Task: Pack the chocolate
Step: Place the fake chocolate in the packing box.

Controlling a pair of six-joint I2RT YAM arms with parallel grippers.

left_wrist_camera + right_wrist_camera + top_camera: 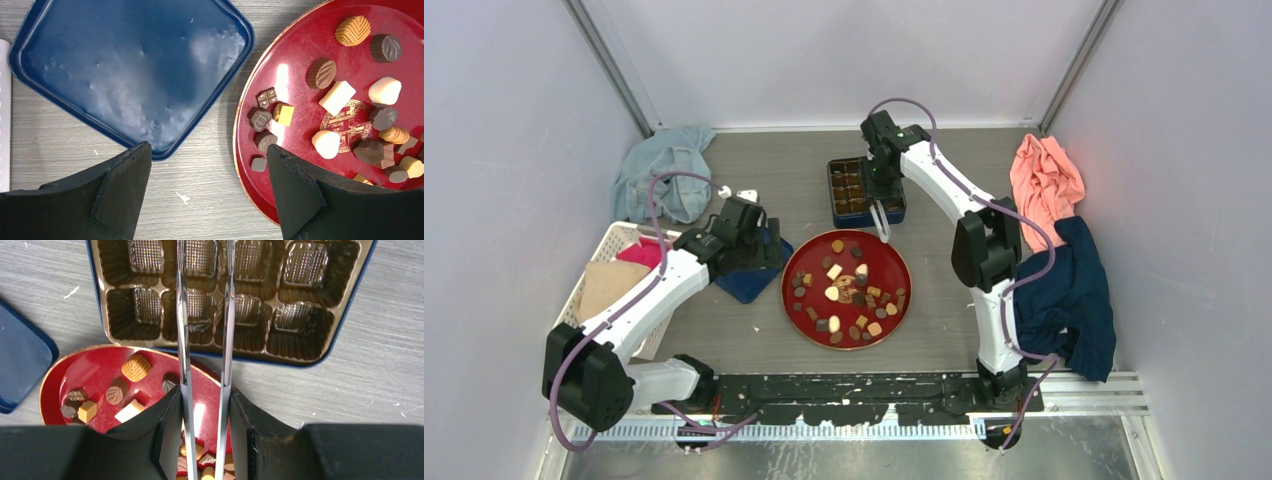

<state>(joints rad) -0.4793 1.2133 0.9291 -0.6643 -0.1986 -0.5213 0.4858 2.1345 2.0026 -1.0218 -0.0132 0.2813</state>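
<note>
On red plate (295, 55): chocolate (326, 144) | left gripper (207, 150) spread beside it | right gripper (205, 392) pinching tongs (181, 315) beyond it

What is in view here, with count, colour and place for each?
red plate: one, red, gold emblem; table centre
chocolate: many pieces, brown, tan, orange-brown, cream; on the plate
box: one, blue, brown cell tray, seen cells empty; behind the plate
lid: one, blue; left of the plate
tongs: one, silver; in the right fingers
basket: one, white; left edge; pink thing, tan sheet inside
light-blue cloth: one; far left
white bits: two; beside light-blue cloth
salmon cloth: one; far right
navy cloth: one; right, near side
left fingers: black, open, by the lid
right fingers: black, shut on the tongs
</note>
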